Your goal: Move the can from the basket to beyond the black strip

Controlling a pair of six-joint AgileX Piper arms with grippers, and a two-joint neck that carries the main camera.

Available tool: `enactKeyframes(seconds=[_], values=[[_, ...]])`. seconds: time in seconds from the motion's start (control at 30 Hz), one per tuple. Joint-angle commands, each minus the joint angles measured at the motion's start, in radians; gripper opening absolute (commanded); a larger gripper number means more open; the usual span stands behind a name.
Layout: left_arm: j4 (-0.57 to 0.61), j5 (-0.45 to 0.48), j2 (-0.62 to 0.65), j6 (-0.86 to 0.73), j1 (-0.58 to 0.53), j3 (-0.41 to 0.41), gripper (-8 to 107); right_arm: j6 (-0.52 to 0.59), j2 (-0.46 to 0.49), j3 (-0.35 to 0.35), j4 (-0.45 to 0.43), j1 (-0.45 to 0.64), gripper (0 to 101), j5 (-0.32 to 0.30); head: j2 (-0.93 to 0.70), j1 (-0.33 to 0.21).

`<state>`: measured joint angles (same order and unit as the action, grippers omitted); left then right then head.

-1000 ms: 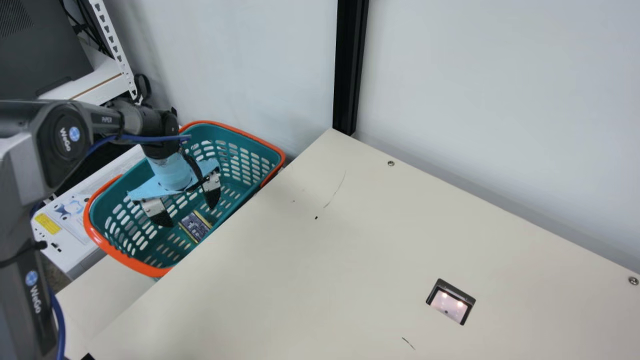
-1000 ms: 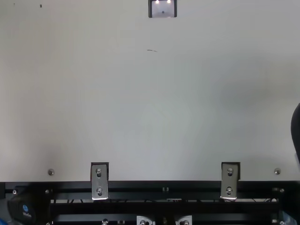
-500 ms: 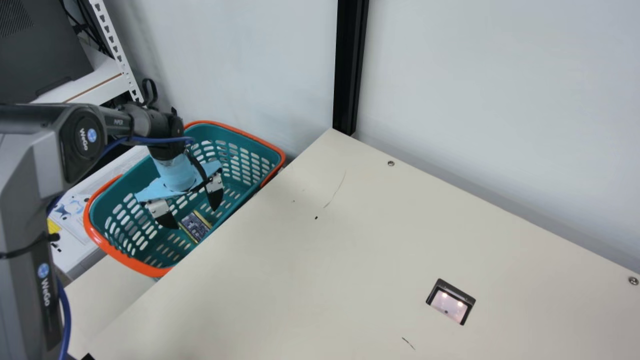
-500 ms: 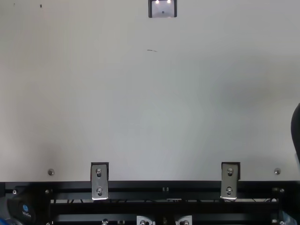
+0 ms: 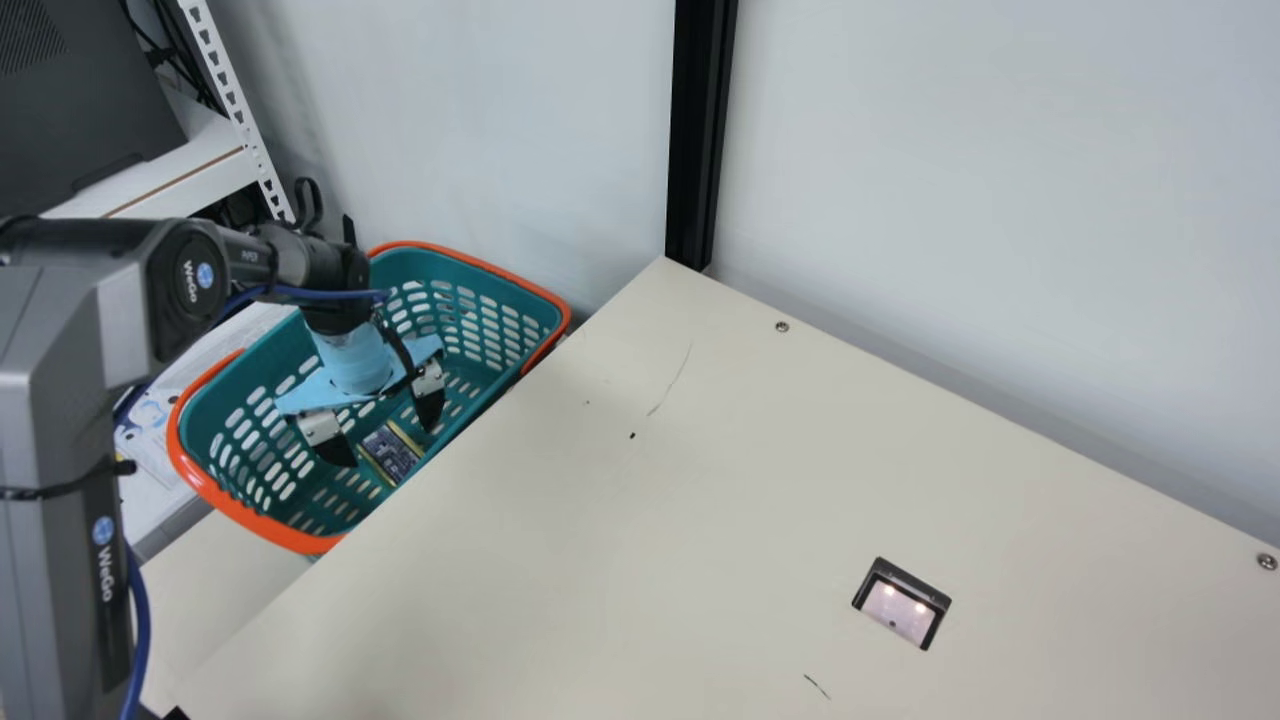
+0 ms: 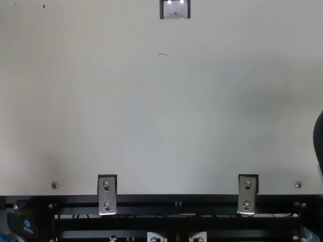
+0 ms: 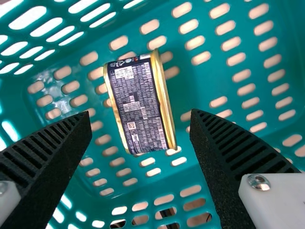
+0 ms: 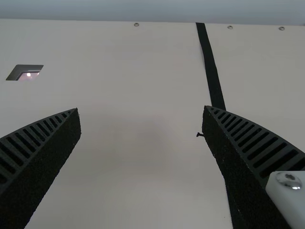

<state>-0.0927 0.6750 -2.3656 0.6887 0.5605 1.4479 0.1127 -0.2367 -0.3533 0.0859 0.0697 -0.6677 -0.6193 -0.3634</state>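
In the main view my left gripper (image 5: 386, 440) hangs open inside the teal basket (image 5: 490, 340), above the can (image 5: 391, 453), which lies on the basket's floor. The left wrist view shows the can (image 7: 139, 105) on its side, with a dark printed label and gold rims, between and beyond the open fingers of my left gripper (image 7: 141, 114); neither finger touches it. In the right wrist view my right gripper (image 8: 141, 109) stands open with nothing between its fingers. The black strip (image 8: 212, 71) runs across the table there, partly hidden by one finger.
The orange-rimmed basket stands against the side edge of the cream table (image 5: 620, 540). A square cutout (image 5: 902, 603) is set in the tabletop. A black upright post (image 5: 700, 130) rises at the table's far corner, and a white shelf (image 5: 170, 175) is behind the left arm.
The left arm has shifted right in the main view, and its gripper has moved slightly right and down inside the basket. The can and basket have kept their places.
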Motion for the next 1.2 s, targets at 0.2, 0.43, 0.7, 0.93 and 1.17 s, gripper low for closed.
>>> enactKeyframes(seconds=[0.2, 0.43, 0.7, 0.93, 1.17], values=[[-0.014, -0.013, -0.045, -0.002, 0.013, 0.019, 90, 0.000, 0.000, 0.000, 0.000, 0.000, 101, 0.000, -0.029, -0.070], [0.004, -0.039, -0.071, -0.015, 0.014, 0.030, 90, 0.000, 0.000, 0.000, 0.000, 0.000, 101, 0.000, -0.029, -0.070], [0.024, -0.073, -0.095, -0.021, 0.006, 0.041, 90, 0.000, 0.000, 0.000, 0.000, 0.000, 101, 0.000, -0.029, -0.070], [0.038, -0.098, -0.112, -0.026, 0.003, 0.046, 90, 0.000, 0.000, 0.000, 0.000, 0.000, 101, 0.000, -0.029, -0.070], [0.056, -0.118, -0.131, -0.032, 0.008, 0.049, 90, 0.000, 0.000, 0.000, 0.000, 0.000, 101, 0.000, -0.029, -0.070]])
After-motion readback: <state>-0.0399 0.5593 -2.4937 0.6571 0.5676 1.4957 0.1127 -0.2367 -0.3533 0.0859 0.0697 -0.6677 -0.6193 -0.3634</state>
